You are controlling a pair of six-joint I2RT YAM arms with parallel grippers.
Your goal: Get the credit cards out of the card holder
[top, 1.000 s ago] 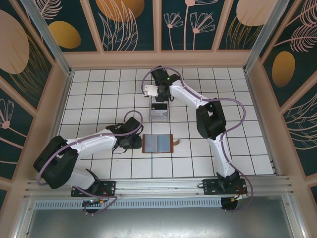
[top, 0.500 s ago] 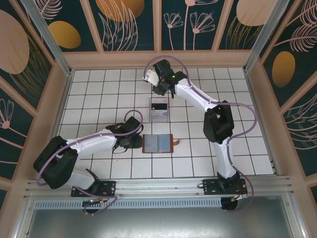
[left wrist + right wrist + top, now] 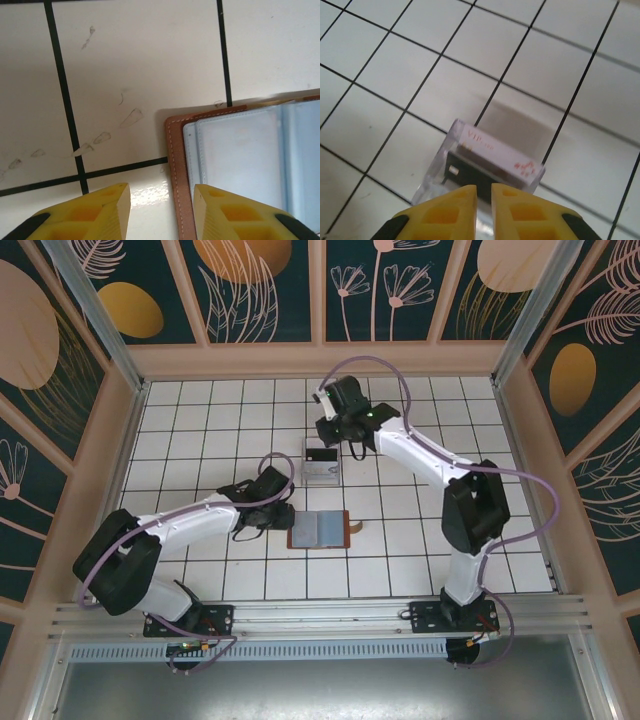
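The card holder [image 3: 319,529] is seen lying open and flat on the tiled surface [image 3: 200,430], a little below the middle of the top view, with its grey-blue inside turned up and its long axis running from left to right in the frame. The left gripper [image 3: 284,518] is placed directly at the left short edge of it. In the left wrist view the fingers are spread. One is over the bare tile and the other over the blue pocket, so the brown stitched border is found between them, and nothing is pinched. Whether a card is left in the pockets cannot be told from these views. The right gripper [image 3: 331,434] is found higher in the top view, well apart from the card holder and just beyond the clear stand [image 3: 321,476]. In the right wrist view its fingers are almost pressed together, with only a thin slit between them and nothing held. A white printed card [image 3: 495,156] and a dark card [image 3: 464,172] are seen standing in this stand. The left arm is judged clearly nearer to the card holder, which lies to the right of its gripper in the top view.
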